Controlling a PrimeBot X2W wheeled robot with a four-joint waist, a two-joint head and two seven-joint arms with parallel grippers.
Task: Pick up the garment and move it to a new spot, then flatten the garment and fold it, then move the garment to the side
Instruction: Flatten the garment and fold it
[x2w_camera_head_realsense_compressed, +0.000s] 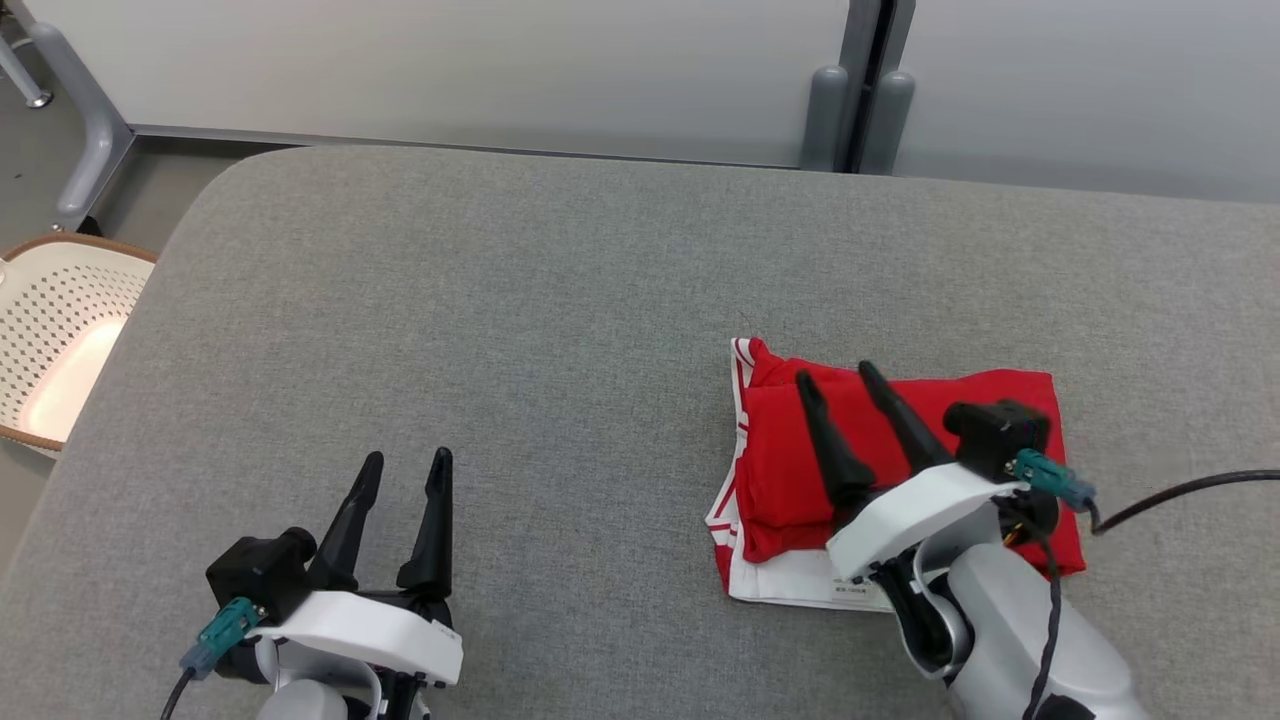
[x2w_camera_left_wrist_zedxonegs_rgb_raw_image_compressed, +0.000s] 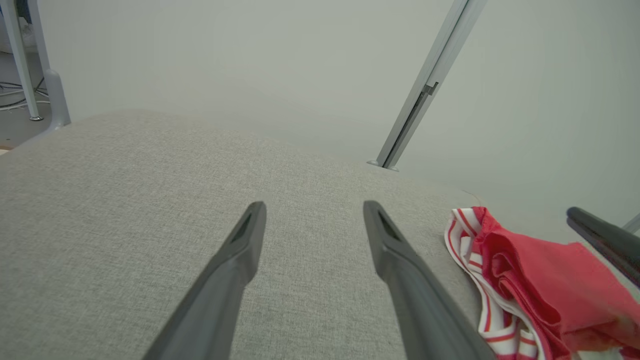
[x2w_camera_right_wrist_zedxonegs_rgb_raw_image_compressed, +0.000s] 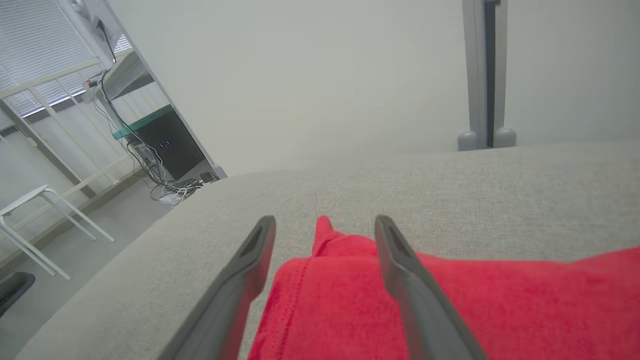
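Garment, red with white, red-striped trim, lies folded into a compact block on the right side of the grey surface, about midway between the far and near edges. A white layer with a small label peeks out along its near side. The edges are roughly square, though the striped trim at the left end splays a little.

Your right pincer sits directly over the block with its two dark fingers spread wide and pointing away from you. No cloth is pinched between them. From the wrist, the fingers straddle the far corner of the red cloth, and you cannot tell whether they brush the fabric or hang just above it. Jaws that wide over a flat, settled bundle suggest a garment put down rather than one being carried.

Your left pincer drifts slowly above the surface at the left, just as wide and holding nothing. It is over bare surface and well apart from the cloth, likely keeping clear so the right arm has room. A pale perforated basket stands off the left edge, beyond the surface and out of the way.

Judging by the layout, the fold is made and the bundle already sits off to one side, so the task looks near its end. The risk now is small: a fingertip dragging the top layer as the right arm lifts could open the fold, so a straight rise is the cleaner exit.
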